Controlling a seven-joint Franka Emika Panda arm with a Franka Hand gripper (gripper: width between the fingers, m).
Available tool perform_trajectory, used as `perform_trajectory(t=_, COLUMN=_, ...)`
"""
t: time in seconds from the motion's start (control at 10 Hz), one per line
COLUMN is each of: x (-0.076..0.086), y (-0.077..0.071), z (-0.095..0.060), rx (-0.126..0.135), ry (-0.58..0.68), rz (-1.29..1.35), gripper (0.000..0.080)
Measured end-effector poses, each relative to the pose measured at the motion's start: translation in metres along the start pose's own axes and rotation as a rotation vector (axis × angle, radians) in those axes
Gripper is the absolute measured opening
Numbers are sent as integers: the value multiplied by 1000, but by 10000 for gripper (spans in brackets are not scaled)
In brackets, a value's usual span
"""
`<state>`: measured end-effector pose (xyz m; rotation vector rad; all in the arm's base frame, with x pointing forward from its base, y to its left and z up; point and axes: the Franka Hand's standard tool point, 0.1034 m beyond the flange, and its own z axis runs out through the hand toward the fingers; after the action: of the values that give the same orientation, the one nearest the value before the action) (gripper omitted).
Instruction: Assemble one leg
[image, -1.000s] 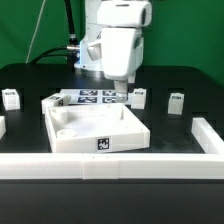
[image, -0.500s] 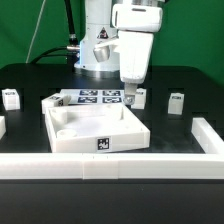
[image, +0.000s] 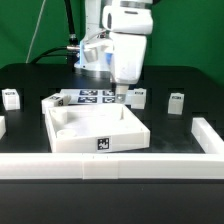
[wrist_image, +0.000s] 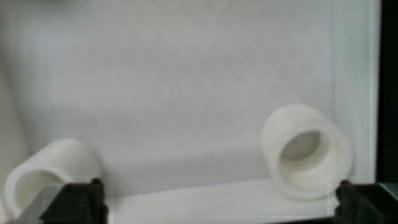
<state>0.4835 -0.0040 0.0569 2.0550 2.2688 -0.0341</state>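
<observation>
Gripper (image: 120, 96) is hanging over the rear of the white tray (image: 75, 141), claw released, fingers spread wide. One leg (image: 139, 98) is standing just beside it.

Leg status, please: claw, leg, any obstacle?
Claw open, empty, low over rear of the tray. Nearest leg stands untouched beside it, on the exterior view's right. No obstacle seen between.

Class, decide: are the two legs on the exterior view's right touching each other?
Apart. The exterior view shows a strip of black table between the inner leg and the outer leg.
</observation>
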Motion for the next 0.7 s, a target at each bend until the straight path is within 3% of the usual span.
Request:
perform_trajectory(t=0.4, x=-30, y=-22, z=17, rx=46, ry=9, rz=-67, gripper=650)
perform_trajectory(t=0.7, x=-27, y=-35, z=42, rx=79, ry=33, rz=-57, gripper=650)
